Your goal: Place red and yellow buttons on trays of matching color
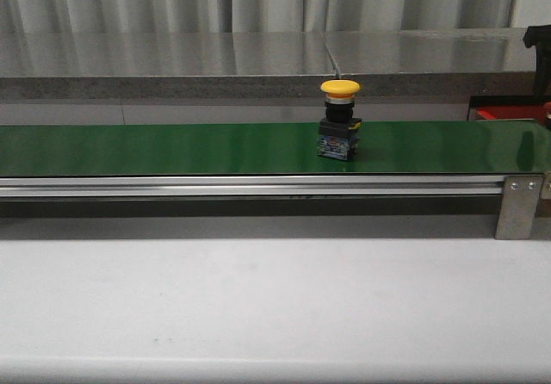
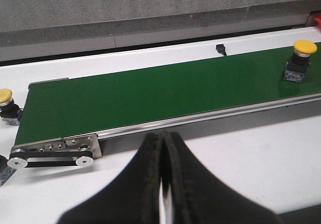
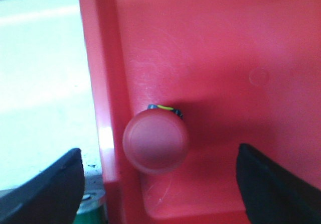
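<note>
A yellow-capped button (image 1: 340, 117) stands upright on the green conveyor belt (image 1: 172, 147), right of its middle; the left wrist view shows that button (image 2: 301, 59) far along the belt. A second yellow button (image 2: 6, 105) stands on the white table off the belt's end. My left gripper (image 2: 163, 139) is shut and empty, hovering over the white table in front of the belt. A red button (image 3: 156, 141) sits inside the red tray (image 3: 225, 58), close to its wall. My right gripper (image 3: 159, 174) is open above it, fingers wide on either side, not touching. No yellow tray is in view.
The belt's metal rail and end bracket (image 1: 519, 205) run along its front edge. A corner of the red tray (image 1: 504, 113) shows at the far right behind the belt. A small black part (image 2: 220, 48) lies beyond the belt. A grey counter runs behind.
</note>
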### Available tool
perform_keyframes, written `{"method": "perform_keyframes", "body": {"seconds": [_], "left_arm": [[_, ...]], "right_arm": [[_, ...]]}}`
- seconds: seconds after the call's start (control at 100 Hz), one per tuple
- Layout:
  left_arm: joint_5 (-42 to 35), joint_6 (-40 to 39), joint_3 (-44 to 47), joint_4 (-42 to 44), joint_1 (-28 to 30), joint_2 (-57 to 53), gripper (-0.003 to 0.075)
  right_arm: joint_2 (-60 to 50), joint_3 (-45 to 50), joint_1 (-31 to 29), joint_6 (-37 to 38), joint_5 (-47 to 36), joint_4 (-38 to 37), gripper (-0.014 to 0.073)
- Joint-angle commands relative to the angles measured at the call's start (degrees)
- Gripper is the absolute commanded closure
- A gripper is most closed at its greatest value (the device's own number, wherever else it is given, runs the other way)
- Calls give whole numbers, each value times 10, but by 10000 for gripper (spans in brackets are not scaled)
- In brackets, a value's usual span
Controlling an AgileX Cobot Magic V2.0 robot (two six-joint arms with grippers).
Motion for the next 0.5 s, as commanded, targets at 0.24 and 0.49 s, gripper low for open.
{"method": "perform_keyframes", "body": {"seconds": [0.24,0.49], "left_arm": [[-37,-2,-14,-11,-5,5,741],[-37,-2,-14,-11,-5,5,741]], "right_arm": [[-116,15,9,-22,-1,2,-19],[-182,98,12,-34,-10,1,-19]]}}
